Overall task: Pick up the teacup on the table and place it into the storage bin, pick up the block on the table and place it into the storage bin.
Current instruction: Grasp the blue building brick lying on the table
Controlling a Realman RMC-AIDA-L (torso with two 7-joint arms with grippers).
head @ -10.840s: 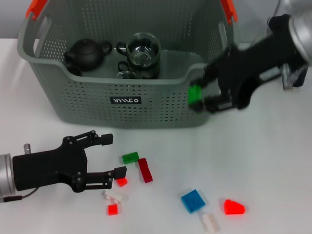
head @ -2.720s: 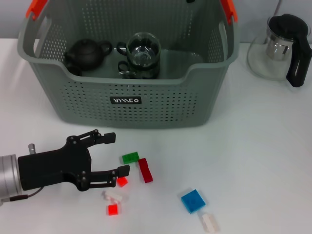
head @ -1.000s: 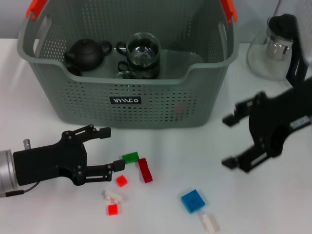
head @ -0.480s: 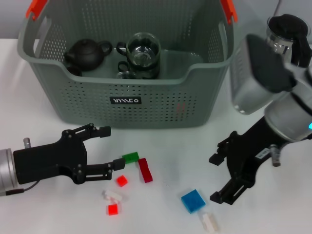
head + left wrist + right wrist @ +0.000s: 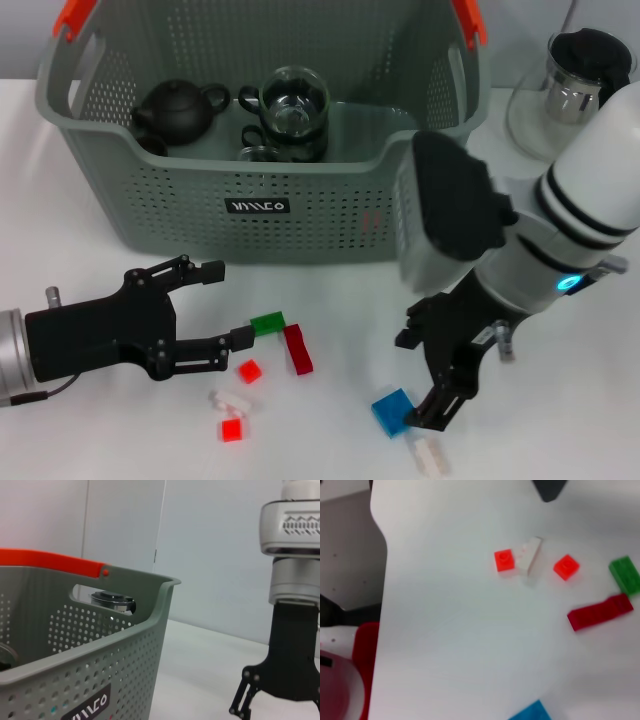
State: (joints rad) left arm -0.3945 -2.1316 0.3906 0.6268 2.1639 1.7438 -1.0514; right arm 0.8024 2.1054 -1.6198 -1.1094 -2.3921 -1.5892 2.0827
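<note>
- The white block [image 5: 430, 457] is lying nearest the robot, at about 5 o'clock on the white table [image 5: 330, 440], just beside the blue block [image 5: 392, 411].
- The right gripper [image 5: 421, 377] is hanging over the blue block with its fingers spread wide and nothing between them; one fingertip [image 5: 425, 418] is sitting right at the block's edge, though contact is hard to judge.
- The small red cube [image 5: 231, 430] and a pale block [image 5: 231, 402] are lying at about 7 o'clock, with another red cube [image 5: 249, 371] just past them.
- The left gripper [image 5: 224, 305] is reaching in from 8 o'clock, fingers held wide apart and gripping nothing; its lower fingertip [image 5: 240, 338] is sitting just beside the green block [image 5: 268, 323].
- The long red block [image 5: 297, 349] is lying against the green block, near the table's middle.
- The storage bin [image 5: 330, 215] is standing at 12 o'clock, its black label [image 5: 258, 206] facing the robot and orange handle pieces [image 5: 75, 17] at its top corners.
- Inside it, a dark teapot [image 5: 181, 108] is sitting toward 11 o'clock, and a glass teacup [image 5: 294, 101] is resting beside it over more glassware.
- A glass pitcher [image 5: 575, 95] with a black lid is standing at 2 o'clock, just outside the bin.
</note>
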